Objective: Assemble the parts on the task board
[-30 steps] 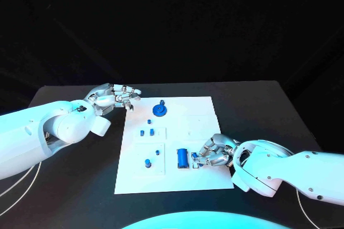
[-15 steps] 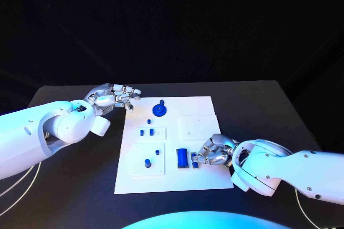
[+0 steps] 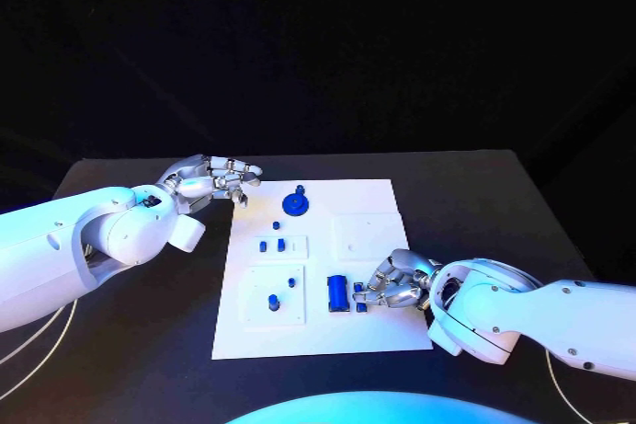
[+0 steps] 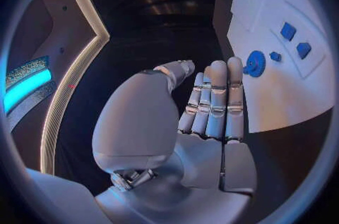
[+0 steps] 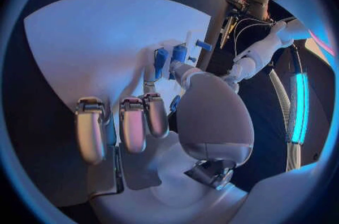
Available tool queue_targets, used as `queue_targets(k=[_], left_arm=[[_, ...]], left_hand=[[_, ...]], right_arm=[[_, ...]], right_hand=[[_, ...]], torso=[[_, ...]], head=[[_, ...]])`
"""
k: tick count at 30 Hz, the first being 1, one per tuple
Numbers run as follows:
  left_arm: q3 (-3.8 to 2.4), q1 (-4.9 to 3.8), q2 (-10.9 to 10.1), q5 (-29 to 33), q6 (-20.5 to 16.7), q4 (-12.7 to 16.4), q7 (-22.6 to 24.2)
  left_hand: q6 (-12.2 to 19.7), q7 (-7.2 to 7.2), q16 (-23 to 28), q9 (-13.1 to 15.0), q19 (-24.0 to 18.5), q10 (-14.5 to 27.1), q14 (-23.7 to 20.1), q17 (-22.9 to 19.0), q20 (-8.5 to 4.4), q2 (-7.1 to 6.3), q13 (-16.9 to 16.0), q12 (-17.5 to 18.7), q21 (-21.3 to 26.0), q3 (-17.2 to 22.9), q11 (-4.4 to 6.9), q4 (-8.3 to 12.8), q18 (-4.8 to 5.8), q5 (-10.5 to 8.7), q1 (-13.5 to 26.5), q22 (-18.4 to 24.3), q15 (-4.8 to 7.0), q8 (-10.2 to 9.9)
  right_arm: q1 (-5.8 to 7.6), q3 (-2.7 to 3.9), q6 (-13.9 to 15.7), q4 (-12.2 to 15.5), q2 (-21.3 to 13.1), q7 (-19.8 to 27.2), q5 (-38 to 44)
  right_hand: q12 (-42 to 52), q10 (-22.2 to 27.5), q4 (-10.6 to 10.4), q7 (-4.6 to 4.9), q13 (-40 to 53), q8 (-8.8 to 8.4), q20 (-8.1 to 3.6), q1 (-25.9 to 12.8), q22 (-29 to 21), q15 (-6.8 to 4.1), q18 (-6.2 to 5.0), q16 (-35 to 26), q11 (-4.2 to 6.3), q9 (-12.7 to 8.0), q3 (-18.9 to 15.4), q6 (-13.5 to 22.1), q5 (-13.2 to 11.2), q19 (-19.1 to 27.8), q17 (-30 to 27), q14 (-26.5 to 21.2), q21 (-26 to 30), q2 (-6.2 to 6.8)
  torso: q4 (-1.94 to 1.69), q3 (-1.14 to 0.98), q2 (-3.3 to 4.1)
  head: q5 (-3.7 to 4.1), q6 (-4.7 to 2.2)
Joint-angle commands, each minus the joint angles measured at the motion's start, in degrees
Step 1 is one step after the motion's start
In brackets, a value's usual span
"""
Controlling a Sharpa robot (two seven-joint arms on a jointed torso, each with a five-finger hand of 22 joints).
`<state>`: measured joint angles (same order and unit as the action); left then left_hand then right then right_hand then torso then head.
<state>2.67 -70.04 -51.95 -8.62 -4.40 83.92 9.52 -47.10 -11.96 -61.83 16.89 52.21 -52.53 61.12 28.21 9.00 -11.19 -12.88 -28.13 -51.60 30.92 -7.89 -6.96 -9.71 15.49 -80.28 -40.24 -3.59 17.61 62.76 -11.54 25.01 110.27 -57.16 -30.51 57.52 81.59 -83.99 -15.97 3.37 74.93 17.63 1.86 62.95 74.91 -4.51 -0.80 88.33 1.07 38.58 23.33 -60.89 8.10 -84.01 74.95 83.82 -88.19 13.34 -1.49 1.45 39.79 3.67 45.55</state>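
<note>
Lying flat in the middle of the black surface [image 3: 132, 350], the task board [image 3: 378, 327] carries several blue parts. A round gear-like part [image 3: 296, 203] sits near the board's far edge. Nearer in, a small part [image 3: 276, 225] lies close to the gear, and two small parts [image 3: 270, 246] stand side by side in a raised oblong panel. A further panel closer to the robot holds a tiny part [image 3: 290, 281] and a peg-like part [image 3: 273, 302]. A long blue block [image 3: 338, 292] stands upright-edged beside that panel, toward the board's centre.

The right hand [image 3: 393, 284] is held above the board directly beside the long blue block, with its fingers [image 3: 377, 279] curled toward a small blue piece [image 3: 359, 293] between hand and block. In the right wrist view the thumb and a finger tip appear to meet at this piece [image 5: 174, 102]; whether it is actually pinched cannot be told.

The left hand [image 3: 212, 178] hovers at the board's far left corner, apart from the gear. In the left wrist view its fingers [image 4: 215, 100] lie straight and close together, thumb alongside, holding nothing; the gear [image 4: 255, 63] lies just beyond the tips.
</note>
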Motion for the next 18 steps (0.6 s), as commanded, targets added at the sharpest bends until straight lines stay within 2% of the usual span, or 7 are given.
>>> queue_targets(k=[1, 6, 12, 18], left_arm=[[-0.04, -0.03, 0.1, 0.3, 0.7, 0.1, 0.3], [-0.03, -0.03, 0.0, 0.3, 0.7, 0.1, 0.3], [-0.02, -0.03, -0.1, 0.3, 0.6, 0.0, 0.2], [-0.01, -0.03, 0.0, 0.2, 0.6, -0.1, 0.2]], left_hand=[[0.4, -0.15, -0.3, 0.0, 0.5, 0.5, -0.4, 0.0, -0.09, 0.32, 0.1, -0.2, 0.2, 0.1, -0.01, -0.1, -0.87, 0.2, -0.2, 0.1, 0.15, 0.3], [0.4, -0.15, -0.3, 0.0, 0.5, 0.5, -0.4, 0.0, -0.09, 0.32, 0.1, -0.2, 0.2, 0.1, -0.01, -0.1, -0.87, 0.2, -0.2, 0.1, 0.15, 0.3], [0.4, -0.15, -0.3, 0.0, 0.5, 0.5, -0.4, 0.0, -0.09, 0.32, 0.1, -0.2, 0.2, 0.1, -0.01, -0.1, -0.87, 0.2, -0.2, 0.1, 0.15, 0.3], [0.4, -0.14, -0.3, 0.0, 0.5, 0.5, -0.4, -0.1, -0.11, 0.35, 0.1, -0.3, 0.2, 0.1, 0.0, -0.1, -0.87, 0.23, -0.3, 0.1, 0.16, 0.4]], right_arm=[[-0.07, -0.03, -2.6, 0.1, -0.2, 0.7, 0.8], [-0.07, -0.03, -4.6, 0.2, -1.0, 1.2, 1.0], [-0.08, -0.03, -5.6, 0.8, -2.1, 2.0, 0.3], [-0.08, -0.04, -6.4, 0.9, -2.6, 2.2, 0.1]], right_hand=[[0.1, -3.5, 0.7, 0.01, 11.3, -0.02, -0.07, 0.7, 14.6, 0.06, 0.41, 0.1, -0.17, 0.1, -0.8, -0.3, -0.1, -5.4, 11.5, 5.5, 0.1, 0.35], [-0.1, -3.4, 1.8, 0.05, 11.2, -0.15, -0.07, 2.6, 14.5, 0.07, 0.33, 0.1, -0.19, 0.1, -2.3, -0.1, 0.0, -5.3, 11.4, 5.4, 0.5, 0.89], [-0.1, -3.4, 1.2, 0.11, 11.2, -0.25, -0.02, 2.7, 14.5, 0.14, 0.35, 0.1, -0.26, 0.1, -4.6, -0.2, 0.1, -5.3, 11.4, 5.4, 0.4, 0.69], [-0.1, -3.4, 1.2, 0.11, 11.2, -0.25, -0.02, 2.7, 14.5, 0.14, 0.35, 0.1, -0.26, 0.1, -4.6, -0.2, 0.1, -5.3, 11.4, 5.4, 0.4, 0.69]], torso=[[-0.01, 0.01, 0.01], [-0.02, -0.02, 0.0], [0.07, -0.02, 0.02], [0.01, 0.01, 0.0]], head=[[0.04, 0.08], [-0.11, 0.02], [-0.24, -0.06], [-0.19, 0.01]])
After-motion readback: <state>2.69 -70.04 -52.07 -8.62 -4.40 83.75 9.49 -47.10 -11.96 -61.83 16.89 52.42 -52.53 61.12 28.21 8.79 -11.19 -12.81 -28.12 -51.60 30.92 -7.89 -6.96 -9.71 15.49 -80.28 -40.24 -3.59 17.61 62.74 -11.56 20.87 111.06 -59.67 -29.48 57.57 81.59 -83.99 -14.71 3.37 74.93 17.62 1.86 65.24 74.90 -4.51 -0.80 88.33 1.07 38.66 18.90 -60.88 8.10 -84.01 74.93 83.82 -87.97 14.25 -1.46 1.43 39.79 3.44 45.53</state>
